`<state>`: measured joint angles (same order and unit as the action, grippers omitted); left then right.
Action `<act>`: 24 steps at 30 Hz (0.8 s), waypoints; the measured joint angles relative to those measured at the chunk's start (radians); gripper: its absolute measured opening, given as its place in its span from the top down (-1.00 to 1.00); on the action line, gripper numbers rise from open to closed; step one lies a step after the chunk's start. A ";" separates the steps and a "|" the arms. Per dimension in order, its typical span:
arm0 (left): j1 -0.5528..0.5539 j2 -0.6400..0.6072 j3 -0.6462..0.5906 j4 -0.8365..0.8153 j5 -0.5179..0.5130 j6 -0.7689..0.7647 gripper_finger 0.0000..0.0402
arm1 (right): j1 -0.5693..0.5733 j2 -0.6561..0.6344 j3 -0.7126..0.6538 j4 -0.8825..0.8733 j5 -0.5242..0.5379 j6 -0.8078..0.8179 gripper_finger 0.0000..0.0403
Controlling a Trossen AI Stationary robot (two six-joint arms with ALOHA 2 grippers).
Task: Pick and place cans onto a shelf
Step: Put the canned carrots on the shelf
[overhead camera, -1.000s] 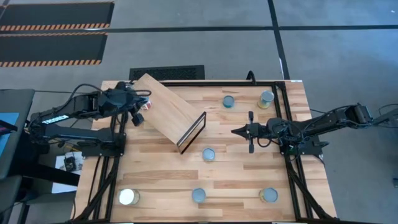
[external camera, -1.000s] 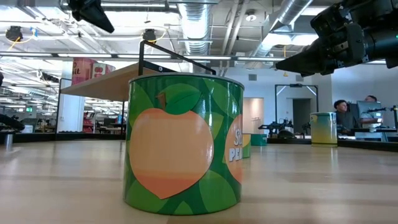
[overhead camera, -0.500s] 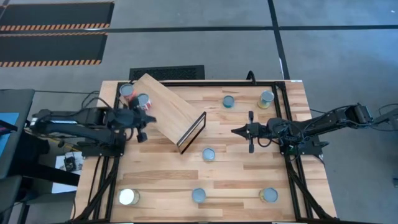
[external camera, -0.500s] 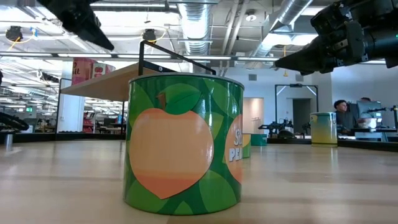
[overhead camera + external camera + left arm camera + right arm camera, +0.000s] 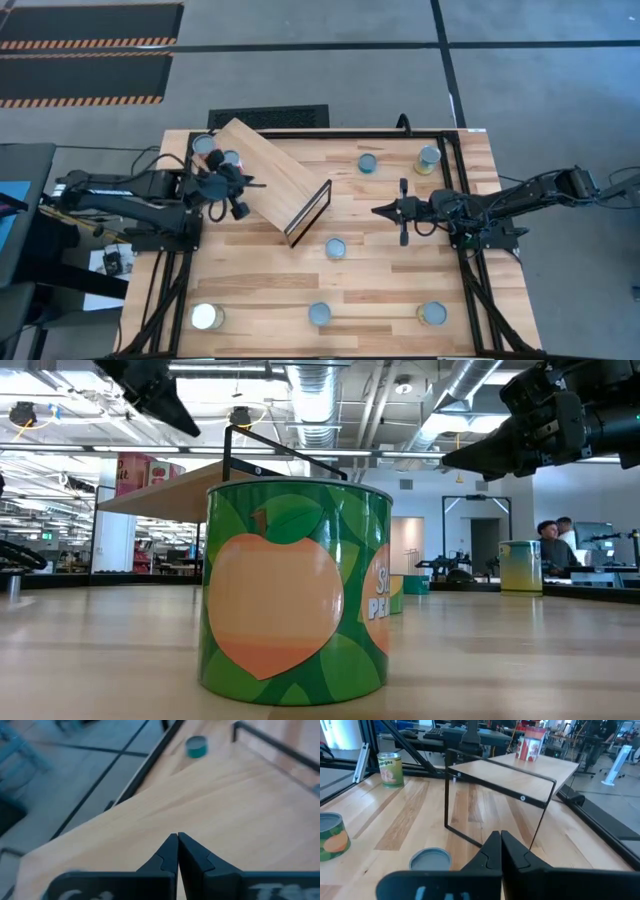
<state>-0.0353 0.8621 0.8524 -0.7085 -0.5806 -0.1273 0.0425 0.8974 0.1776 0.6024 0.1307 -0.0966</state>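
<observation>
left claw [image 5: 247,184] clenched, empty | over shelf [image 5: 275,180] | two cans [image 5: 206,146] just behind

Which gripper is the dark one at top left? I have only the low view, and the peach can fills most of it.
Observer: That is the left gripper. From above, it hangs over the left edge of the shelf.
Operator: Is it holding anything?
Observer: No. The left wrist view shows its fingers shut together with nothing between them.
Operator: How many cans are on the shelf?
Observer: Two cans stand side by side near its far-left corner. Six more stand on the table.
</observation>
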 joint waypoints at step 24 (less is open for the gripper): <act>-0.475 0.081 -0.225 0.581 0.087 0.090 1.00 | -0.146 -0.012 0.496 -1.379 0.470 0.548 0.63</act>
<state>-0.5102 0.9432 0.6269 -0.1280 -0.4938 -0.0376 -0.1038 0.8858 0.6741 -0.7763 0.6003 0.4515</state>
